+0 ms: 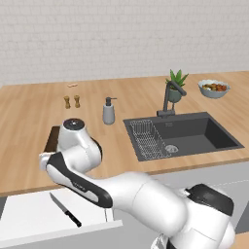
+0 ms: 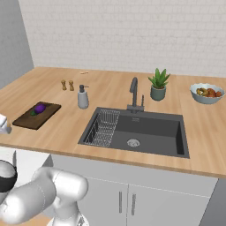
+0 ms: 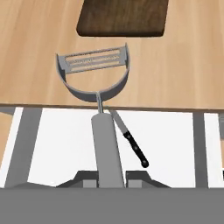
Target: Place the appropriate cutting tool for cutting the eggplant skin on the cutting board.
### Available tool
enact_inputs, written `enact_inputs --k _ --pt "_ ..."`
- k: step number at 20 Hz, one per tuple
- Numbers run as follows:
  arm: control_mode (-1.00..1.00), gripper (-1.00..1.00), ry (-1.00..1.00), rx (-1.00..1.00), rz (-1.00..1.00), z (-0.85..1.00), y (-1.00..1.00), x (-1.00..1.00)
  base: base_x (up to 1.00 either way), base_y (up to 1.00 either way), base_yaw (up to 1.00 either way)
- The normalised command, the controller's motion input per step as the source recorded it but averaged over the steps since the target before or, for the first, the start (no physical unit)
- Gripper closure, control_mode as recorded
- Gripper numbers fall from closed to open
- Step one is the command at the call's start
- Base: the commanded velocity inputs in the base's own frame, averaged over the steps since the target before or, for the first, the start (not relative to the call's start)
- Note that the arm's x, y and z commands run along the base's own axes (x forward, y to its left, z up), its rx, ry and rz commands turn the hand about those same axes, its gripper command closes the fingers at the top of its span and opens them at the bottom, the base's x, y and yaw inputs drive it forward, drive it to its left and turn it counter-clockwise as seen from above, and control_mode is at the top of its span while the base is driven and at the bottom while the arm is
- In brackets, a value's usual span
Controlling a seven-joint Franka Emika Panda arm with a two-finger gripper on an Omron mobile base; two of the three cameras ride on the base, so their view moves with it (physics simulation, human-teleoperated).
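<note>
In the hand view my gripper [image 3: 107, 178] is shut on the slim grey handle of the cutting tool, a silvery peeler [image 3: 95, 74]. Its rounded head hangs over the wooden counter, just short of the cutting board [image 3: 122, 17]. The dark brown cutting board [image 2: 27, 120] lies at the counter's left, and the small purple eggplant [image 2: 39, 108] rests on its far end. In the left base view my arm hides most of the board [image 1: 52, 138]. A black-handled knife [image 3: 130, 142] lies below the peeler in the open white drawer [image 1: 29, 209].
The open drawer juts out from the counter front with the knife [image 1: 64, 209] in it. A soap dispenser [image 2: 82, 97], two small shakers [image 2: 67, 84], the sink [image 2: 145, 132] with a dish rack [image 2: 102, 128], a faucet [image 2: 134, 95], a plant [image 2: 158, 84] and a fruit bowl [image 2: 206, 93] stand to the right.
</note>
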Motion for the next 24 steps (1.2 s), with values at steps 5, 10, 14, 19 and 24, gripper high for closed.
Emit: enact_inputs --k 5,10,14,19,24 --pt "-1.00 1.00 0.00 -0.11 -0.14 0.93 -0.12 0.73 0.00 0.00 0.00" --pt "-1.00 1.00 0.06 0.00 0.00 -0.04 -0.22 0.49 0.00 0.00 0.00" --pt "-1.00 1.00 0.19 0.00 0.00 -0.13 -0.49 1.00 0.00 0.00 0.00" --pt "-1.00 1.00 0.11 0.00 -0.01 -0.09 -0.29 0.80 0.00 0.00 0.00" --pt "-1.00 1.00 0.03 -0.03 0.00 0.00 0.14 0.06 0.00 0.00 0.00"
